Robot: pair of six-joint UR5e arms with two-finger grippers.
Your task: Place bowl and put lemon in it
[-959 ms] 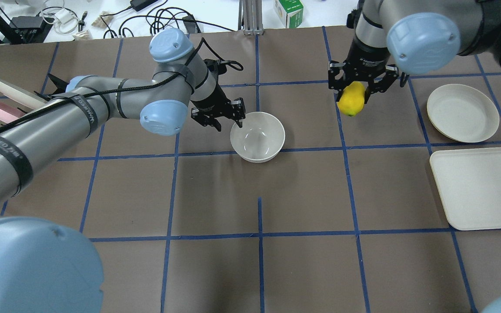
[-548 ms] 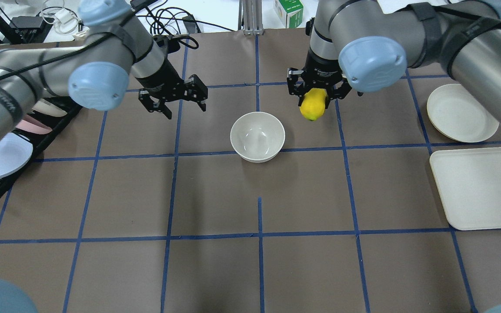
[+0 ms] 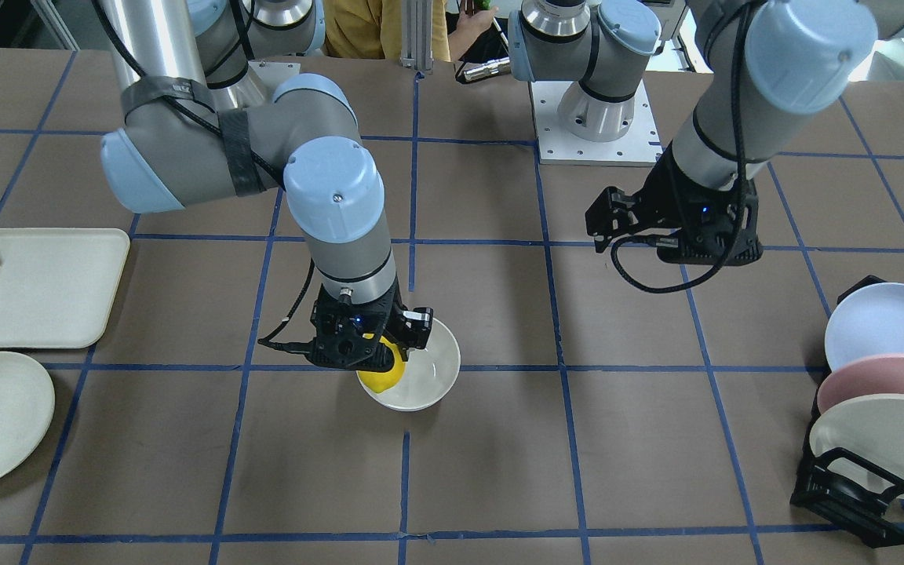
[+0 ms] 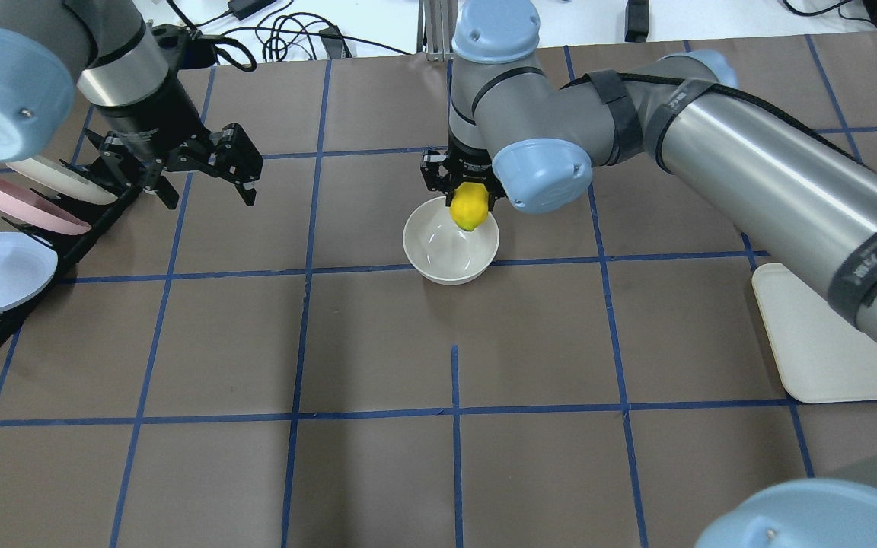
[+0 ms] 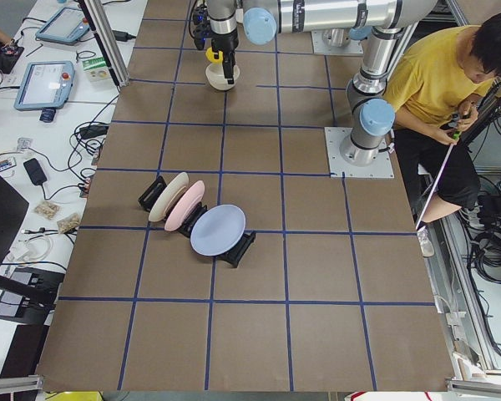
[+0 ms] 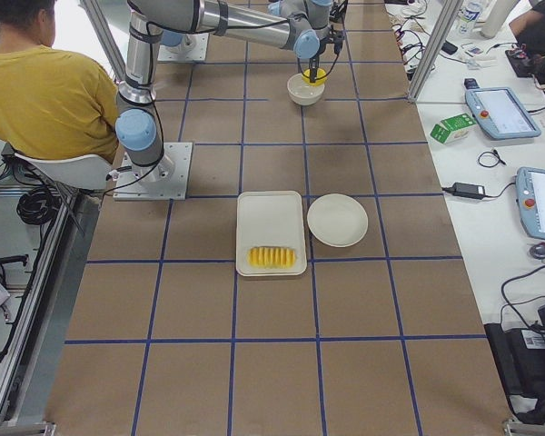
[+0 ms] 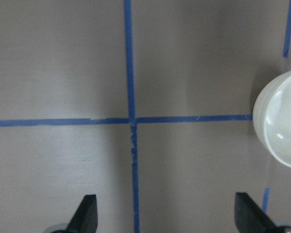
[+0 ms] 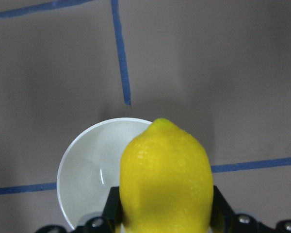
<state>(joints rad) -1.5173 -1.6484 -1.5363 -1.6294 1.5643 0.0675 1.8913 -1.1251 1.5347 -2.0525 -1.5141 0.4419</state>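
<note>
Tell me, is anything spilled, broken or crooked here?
Nothing stands out. The bowl sits upright, the right hand holds the lemon above it, the plates stand in their rack, and the bread roll lies on the tray.

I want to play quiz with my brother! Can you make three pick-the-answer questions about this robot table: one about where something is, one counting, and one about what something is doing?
1. Where is the lemon?
A. on the tray
B. held over the bowl's edge
C. on the flat plate

2. How many plates stand in the rack?
A. two
B. three
C. five

3. The left end effector is:
A. open and empty
B. shut on the bowl
C. shut on a plate

Answers:
1 B, the right end effector grips it above the bowl's edge.
2 B, one blue, one pink, one cream.
3 A, its fingers are spread with only table between them.
</note>
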